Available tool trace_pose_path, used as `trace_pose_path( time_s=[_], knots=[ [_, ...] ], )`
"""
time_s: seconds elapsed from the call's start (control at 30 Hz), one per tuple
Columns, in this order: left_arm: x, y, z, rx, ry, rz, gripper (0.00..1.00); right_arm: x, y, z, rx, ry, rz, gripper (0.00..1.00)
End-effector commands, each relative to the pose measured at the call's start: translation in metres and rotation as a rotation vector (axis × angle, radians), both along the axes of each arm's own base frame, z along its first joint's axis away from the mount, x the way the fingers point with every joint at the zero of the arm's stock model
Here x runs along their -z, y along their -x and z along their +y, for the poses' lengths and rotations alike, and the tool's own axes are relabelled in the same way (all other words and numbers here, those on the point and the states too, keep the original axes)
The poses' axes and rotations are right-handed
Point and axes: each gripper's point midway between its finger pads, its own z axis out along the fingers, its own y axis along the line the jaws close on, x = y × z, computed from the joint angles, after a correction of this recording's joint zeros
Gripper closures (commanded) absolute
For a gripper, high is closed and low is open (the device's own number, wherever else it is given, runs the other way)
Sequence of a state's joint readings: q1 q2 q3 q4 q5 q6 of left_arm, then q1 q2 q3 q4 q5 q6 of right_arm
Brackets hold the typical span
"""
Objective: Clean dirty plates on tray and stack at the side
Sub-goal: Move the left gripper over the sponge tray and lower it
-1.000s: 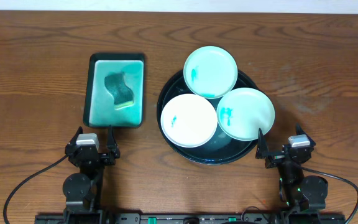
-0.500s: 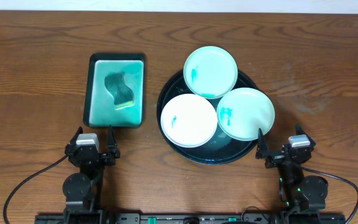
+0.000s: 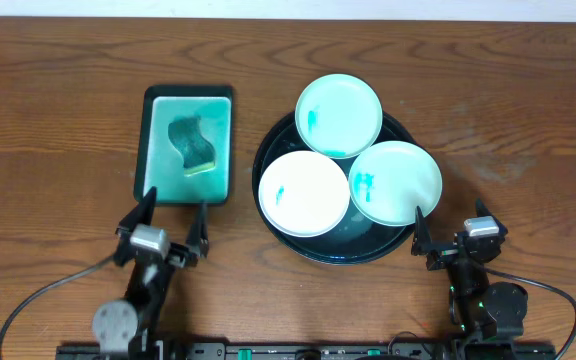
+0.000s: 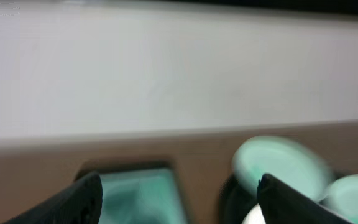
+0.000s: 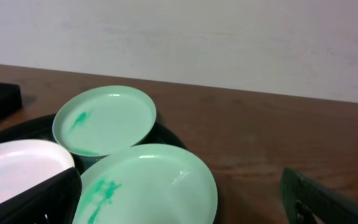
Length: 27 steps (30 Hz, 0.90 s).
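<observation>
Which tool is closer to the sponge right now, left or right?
Left. The left tool is at the near end of the green dish, just short of the sponge; the right tool is past the tray, on its right.

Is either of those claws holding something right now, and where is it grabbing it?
Nothing is held: the left gripper and right gripper are both open and empty.

A narrow table strip (image 3: 244, 150) separates sponge dish (image 3: 188, 91) from tray (image 3: 343, 256), whose plates (image 3: 303, 193) apparently overlap.
</observation>
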State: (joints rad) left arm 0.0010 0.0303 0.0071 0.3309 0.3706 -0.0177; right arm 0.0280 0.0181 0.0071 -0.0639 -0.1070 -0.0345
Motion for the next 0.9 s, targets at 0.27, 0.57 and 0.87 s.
trace_pose_path(
  time_s=[0.27, 0.57, 0.87],
  knots=[
    [-0.081, 0.041, -0.020, 0.125, -0.033, -0.347, 0.20, 0.002, 0.000, -0.001, 0.005, 0.008, 0.004, 0.01],
    [-0.109, 0.003, 0.006, -0.027, 0.029, -0.174, 0.20, 0.002, 0.000, -0.001, 0.005, 0.008, 0.004, 0.01],
    [-0.105, -0.074, -0.061, 0.424, 0.013, 0.424, 0.20, 0.002, 0.000, -0.001, 0.005, 0.008, 0.004, 0.01]
  ],
)
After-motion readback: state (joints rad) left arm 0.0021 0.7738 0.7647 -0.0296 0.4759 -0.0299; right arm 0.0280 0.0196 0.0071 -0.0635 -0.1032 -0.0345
